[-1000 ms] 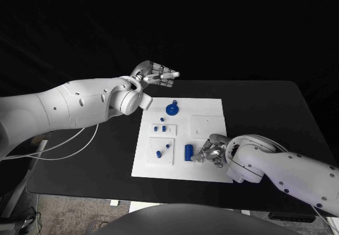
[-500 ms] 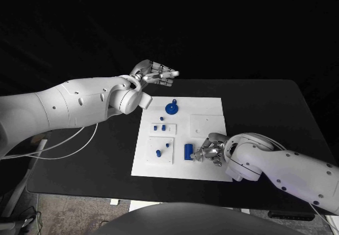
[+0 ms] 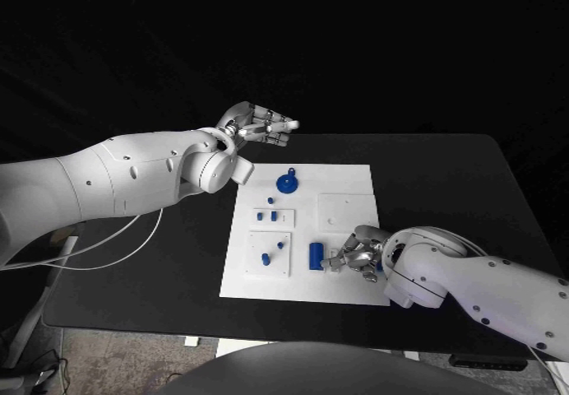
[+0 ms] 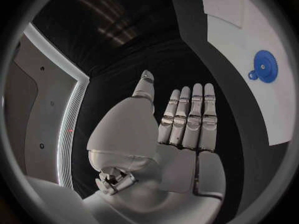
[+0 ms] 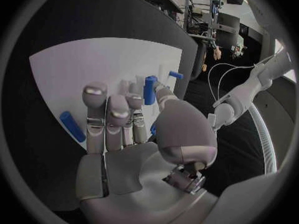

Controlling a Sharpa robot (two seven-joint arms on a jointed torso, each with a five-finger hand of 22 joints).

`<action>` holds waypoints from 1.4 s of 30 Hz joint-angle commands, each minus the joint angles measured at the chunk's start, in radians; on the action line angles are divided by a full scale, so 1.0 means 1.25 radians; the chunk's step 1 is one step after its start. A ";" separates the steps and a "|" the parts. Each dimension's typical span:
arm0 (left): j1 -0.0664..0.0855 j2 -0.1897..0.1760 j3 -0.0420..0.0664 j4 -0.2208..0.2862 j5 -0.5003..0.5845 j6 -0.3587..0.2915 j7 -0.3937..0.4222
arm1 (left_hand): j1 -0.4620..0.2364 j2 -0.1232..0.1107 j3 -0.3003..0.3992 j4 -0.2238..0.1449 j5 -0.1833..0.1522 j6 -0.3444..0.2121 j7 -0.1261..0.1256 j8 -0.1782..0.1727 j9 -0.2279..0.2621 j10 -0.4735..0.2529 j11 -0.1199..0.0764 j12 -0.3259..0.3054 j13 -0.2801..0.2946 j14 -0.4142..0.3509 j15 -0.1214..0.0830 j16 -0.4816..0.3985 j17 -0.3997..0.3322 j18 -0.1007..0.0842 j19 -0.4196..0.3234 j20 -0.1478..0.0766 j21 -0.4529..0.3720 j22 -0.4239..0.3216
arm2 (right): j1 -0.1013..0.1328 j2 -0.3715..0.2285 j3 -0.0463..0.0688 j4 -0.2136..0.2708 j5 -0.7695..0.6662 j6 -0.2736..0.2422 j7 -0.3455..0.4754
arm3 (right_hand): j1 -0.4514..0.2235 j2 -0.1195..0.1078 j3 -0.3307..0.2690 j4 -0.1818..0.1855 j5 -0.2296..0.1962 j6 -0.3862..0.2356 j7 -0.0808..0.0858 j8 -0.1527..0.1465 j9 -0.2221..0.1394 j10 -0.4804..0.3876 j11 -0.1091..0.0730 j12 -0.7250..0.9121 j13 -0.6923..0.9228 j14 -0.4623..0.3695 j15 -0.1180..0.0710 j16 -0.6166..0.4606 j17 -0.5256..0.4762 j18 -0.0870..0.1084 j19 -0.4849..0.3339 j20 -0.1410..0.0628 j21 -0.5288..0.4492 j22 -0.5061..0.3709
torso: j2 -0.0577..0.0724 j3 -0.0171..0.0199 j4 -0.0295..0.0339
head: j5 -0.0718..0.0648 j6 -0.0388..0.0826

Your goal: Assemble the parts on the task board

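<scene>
The white task board (image 3: 344, 284) lies in the middle of the black bench (image 3: 462, 181). In the head view the right robot hand (image 3: 357, 257) rests low on the board's near right part, fingers bent downward, just beside an upright-lying blue cylinder part (image 3: 316, 255). Whether it holds anything cannot be told from there. The right wrist view shows more: the right robot hand's fingers (image 5: 109, 117) point toward the board with nothing visibly between them, a blue bar (image 5: 73, 126) lies on the board beside them, and a blue peg (image 5: 149, 89) stands just past the fingertips.

The left robot hand (image 3: 261, 126) hangs above the bench beyond the board's far left corner, well apart from the parts. The left wrist view shows its fingers (image 4: 190, 117) straight, side by side and empty, with the round blue disc part (image 4: 264, 64) on the board off to one side. From the head view that disc (image 3: 289, 182) sits near the board's far edge, and small blue parts (image 3: 269, 216) stand in a raised plate nearer the middle
</scene>
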 commanded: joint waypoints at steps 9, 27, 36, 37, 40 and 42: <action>0.001 -0.001 0.000 -0.001 0.005 0.008 0.005 | -0.006 -0.002 0.000 0.007 0.005 -0.005 0.002 0.006 0.000 -0.006 -0.002 0.003 0.001 -0.005 0.003 -0.004 -0.001 0.007 -0.001 0.003 0.004 -0.001 | 0.002 -0.073 0.070 0.032 0.062 -0.015 0.053 | 0.025 0.018 -0.045 0.000 0.001 -0.018 0.005 0.003 0.005 0.001 0.008 0.002 0.002 -0.003 0.002 0.000 0.001 -0.003 0.033 0.000 -0.002 0.066 | -0.002 0.0011 -0.0039 | -0.013 0.010; 0.001 -0.011 -0.001 0.002 0.005 0.011 0.005 | -0.009 -0.002 0.000 0.010 0.000 -0.006 0.002 0.005 0.000 -0.006 -0.002 0.003 0.001 -0.005 0.003 -0.003 -0.001 0.007 -0.001 0.003 0.004 -0.001 | 0.009 -0.169 0.111 0.011 -0.071 0.138 -0.032 | 0.015 0.024 0.085 -0.065 -0.074 -0.016 0.004 0.003 -0.015 -0.005 0.008 -0.019 -0.013 -0.004 0.002 -0.010 -0.007 -0.005 0.030 0.000 -0.015 0.063 | 0.000 0.0027 -0.0059 | -0.042 0.022; 0.001 -0.010 -0.002 0.004 0.005 0.013 0.004 | -0.011 -0.009 0.004 0.023 -0.010 -0.006 0.002 0.006 0.000 -0.005 -0.002 0.003 0.001 -0.005 0.003 -0.003 -0.001 0.007 -0.002 0.003 0.005 -0.001 | -0.009 -0.169 0.111 0.005 -0.124 0.145 -0.065 | 0.006 -0.005 0.102 -0.016 -0.083 -0.013 0.004 0.003 -0.013 -0.004 0.008 -0.021 -0.014 -0.003 0.003 -0.011 -0.007 -0.006 0.032 0.001 -0.017 0.063 | 0.000 0.0000 -0.0010 | -0.050 0.019; 0.001 -0.011 -0.002 0.005 0.005 0.014 0.004 | -0.012 -0.010 0.004 0.024 -0.011 -0.006 0.002 0.006 0.000 -0.005 -0.002 0.003 0.001 -0.005 0.003 -0.003 -0.001 0.007 -0.002 0.003 0.005 -0.001 | -0.011 -0.167 0.110 0.003 -0.126 0.143 -0.066 | 0.004 -0.007 0.102 -0.010 -0.079 -0.013 0.004 0.003 -0.013 -0.003 0.008 -0.020 -0.014 -0.003 0.003 -0.011 -0.007 -0.006 0.032 0.001 -0.017 0.063 | 0.000 -0.0001 -0.0003 | -0.050 0.019; 0.001 -0.011 -0.002 0.005 0.005 0.017 0.002 | -0.012 -0.010 0.004 0.024 -0.011 -0.006 0.002 0.006 0.000 -0.005 -0.002 0.003 0.001 -0.005 0.003 -0.003 -0.001 0.007 -0.002 0.003 0.005 -0.001 | -0.018 -0.160 0.110 -0.003 -0.127 0.139 -0.068 | -0.001 -0.025 0.104 0.006 -0.044 -0.018 0.005 0.003 -0.013 -0.007 0.009 -0.024 -0.016 -0.004 0.003 -0.013 -0.008 -0.006 0.031 0.001 -0.020 0.063 | 0.000 -0.0005 0.0001 | -0.051 0.018; 0.001 -0.011 -0.002 0.004 0.005 0.020 -0.001 | -0.010 -0.010 0.006 0.027 -0.005 -0.006 0.002 0.006 0.000 -0.006 -0.002 0.003 0.001 -0.006 0.004 -0.004 -0.001 0.007 -0.002 0.003 0.005 -0.001 | -0.022 -0.152 0.109 -0.009 -0.125 0.138 -0.069 | -0.004 -0.038 0.107 0.022 -0.025 -0.020 0.006 0.003 -0.013 -0.008 0.009 -0.026 -0.017 -0.004 0.003 -0.014 -0.008 -0.005 0.031 0.001 -0.022 0.062 | 0.000 -0.0005 -0.0005 | -0.051 0.017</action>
